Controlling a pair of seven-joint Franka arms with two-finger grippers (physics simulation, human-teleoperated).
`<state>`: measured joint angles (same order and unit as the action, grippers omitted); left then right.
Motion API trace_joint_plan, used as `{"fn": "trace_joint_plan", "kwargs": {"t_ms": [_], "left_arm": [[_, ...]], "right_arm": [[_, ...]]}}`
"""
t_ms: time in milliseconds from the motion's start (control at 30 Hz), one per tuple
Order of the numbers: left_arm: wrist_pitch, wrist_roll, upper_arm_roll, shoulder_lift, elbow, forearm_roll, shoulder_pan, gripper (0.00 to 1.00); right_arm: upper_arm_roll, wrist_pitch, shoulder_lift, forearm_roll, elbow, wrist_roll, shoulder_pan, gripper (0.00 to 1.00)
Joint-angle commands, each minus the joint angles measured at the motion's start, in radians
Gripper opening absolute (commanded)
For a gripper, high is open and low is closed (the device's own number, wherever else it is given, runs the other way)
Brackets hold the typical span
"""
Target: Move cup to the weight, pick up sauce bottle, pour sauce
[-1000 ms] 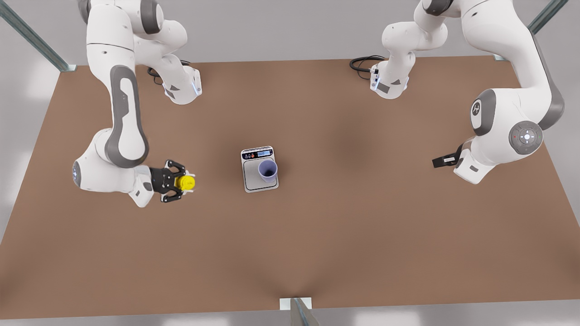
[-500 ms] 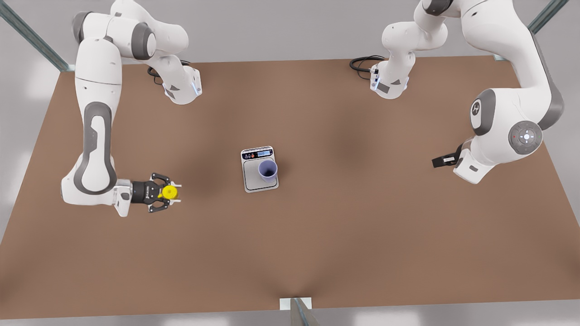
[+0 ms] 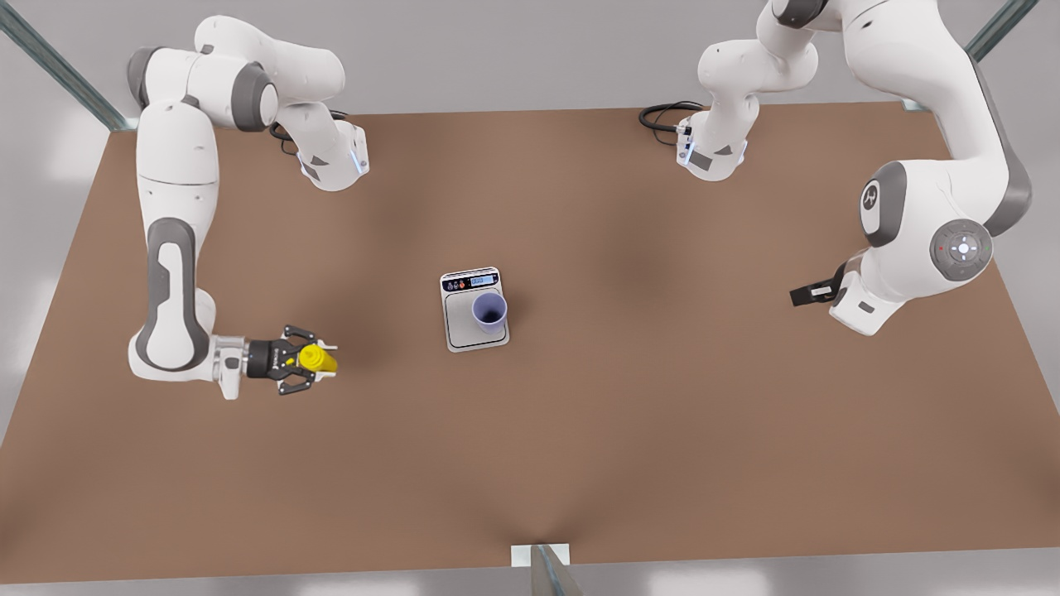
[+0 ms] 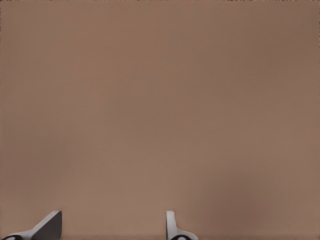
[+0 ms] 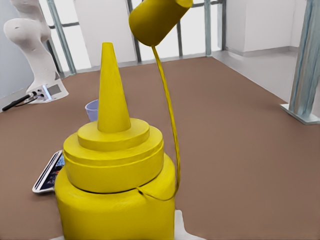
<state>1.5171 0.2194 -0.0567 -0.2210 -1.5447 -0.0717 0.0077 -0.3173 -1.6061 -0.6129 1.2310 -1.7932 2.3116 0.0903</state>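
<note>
**Yellow bottle in my right gripper, cup already on the scale**

Yellow plastic sits between the fingers of my right gripper [image 3: 317, 359], which are closed against the sides of the one sauce bottle [image 3: 315, 358] at the front view's left, over the brown table [image 3: 662, 430]. From my right wrist the bottle [image 5: 116, 185] stands with its long axis upright, its pointed nozzle [image 5: 112, 95] up, its cap [image 5: 157, 20] hanging off on a thin strap. Out toward the table's middle lies the one weight [image 3: 474, 309], display strip on its far side, with the single cup [image 3: 489, 312] standing upright on its plate, mouth up, well apart from the bottle. My left gripper [image 3: 807, 294] waits at the front view's right, near the table edge; from my left wrist its two fingertips [image 4: 50, 225] stand apart with nothing between them.
</note>
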Motion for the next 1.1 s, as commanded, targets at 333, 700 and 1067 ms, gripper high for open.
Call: {"fn": "trace_joint_plan", "kwargs": {"t_ms": [333, 700, 1067], "left_arm": [[-0.008, 0.0, 0.0, 0.0, 0.0, 0.0, 0.0, 1.0], [-0.008, 0.0, 0.0, -0.001, 0.0, 0.0, 0.0, 1.0], [-0.012, 0.0, 0.0, -0.001, 0.0, 0.0, -0.002, 1.0]], "right_arm": [[0.04, 0.035, -0.07, 0.021, 0.021, 0.043, -0.055, 0.57], [0.04, 0.034, -0.145, 0.03, 0.066, 0.103, -0.057, 0.57], [0.04, 0.034, -0.177, 0.036, 0.078, 0.143, -0.073, 0.57]]}}
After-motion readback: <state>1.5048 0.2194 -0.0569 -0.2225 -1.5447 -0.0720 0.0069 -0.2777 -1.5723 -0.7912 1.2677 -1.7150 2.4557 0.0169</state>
